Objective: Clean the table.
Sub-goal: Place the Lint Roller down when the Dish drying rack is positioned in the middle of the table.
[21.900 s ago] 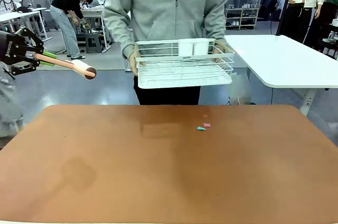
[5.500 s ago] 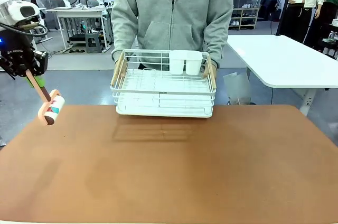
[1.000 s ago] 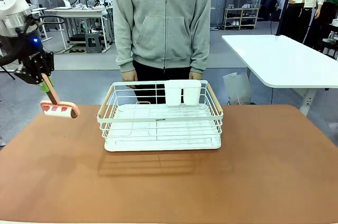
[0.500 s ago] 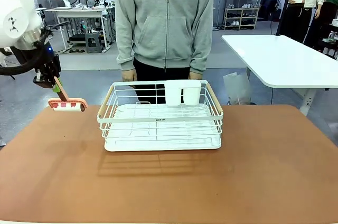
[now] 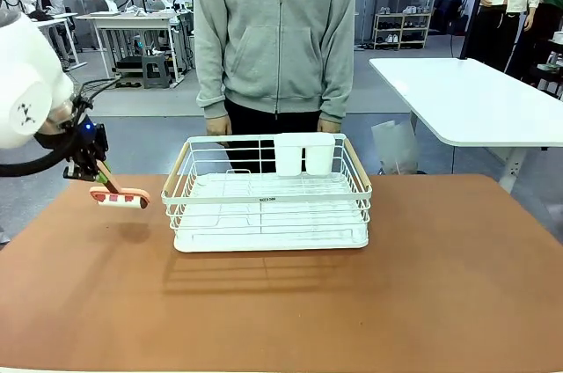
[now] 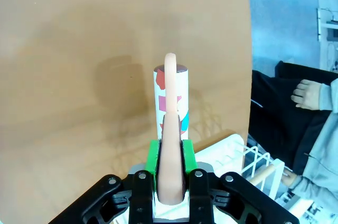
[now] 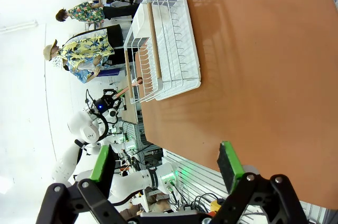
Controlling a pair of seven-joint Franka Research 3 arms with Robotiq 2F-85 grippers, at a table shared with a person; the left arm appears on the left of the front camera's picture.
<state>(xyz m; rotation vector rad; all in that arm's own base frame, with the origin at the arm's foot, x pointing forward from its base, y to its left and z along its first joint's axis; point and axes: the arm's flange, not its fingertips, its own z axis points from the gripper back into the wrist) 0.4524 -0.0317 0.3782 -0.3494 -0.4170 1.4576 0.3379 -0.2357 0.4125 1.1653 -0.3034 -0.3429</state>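
- Spreading below and ahead of the left gripper (image 6: pixel 170 182), the table (image 5: pixel 290 303) is seen as a bare reddish-brown top; no scraps can be made out on it, so the wiping is judged to be largely done.
- A lint roller (image 6: pixel 170 102) is clamped by its peach handle between the green pads (image 6: pixel 152 161), the jaws narrow around it; the hold near the handle's end is judged to let the roll reach the surface well ahead of the fingers.
- In the front view the lint roller (image 5: pixel 120 199) hangs just below the left gripper (image 5: pixel 91 164), its roll lying level above the table's far left part; whether it touches the top cannot be told, though a shadow sits close beneath it.
- Red and teal bits are seen stuck to the roll's white sheet, presumably picked-up litter.
- A white wire dish rack (image 5: pixel 268 193) stands on the table to that gripper's right side, near but apart from the roller; a person (image 5: pixel 274 34) stands just behind it, hands (image 5: pixel 216 126) low at its far edge.
- The right gripper (image 7: pixel 166 168) is held wide apart and empty, well away from the rack, above the table's near edge.
- The left gripper's base is cut off in the wrist view, and the rack is partly hidden there behind the fingers.
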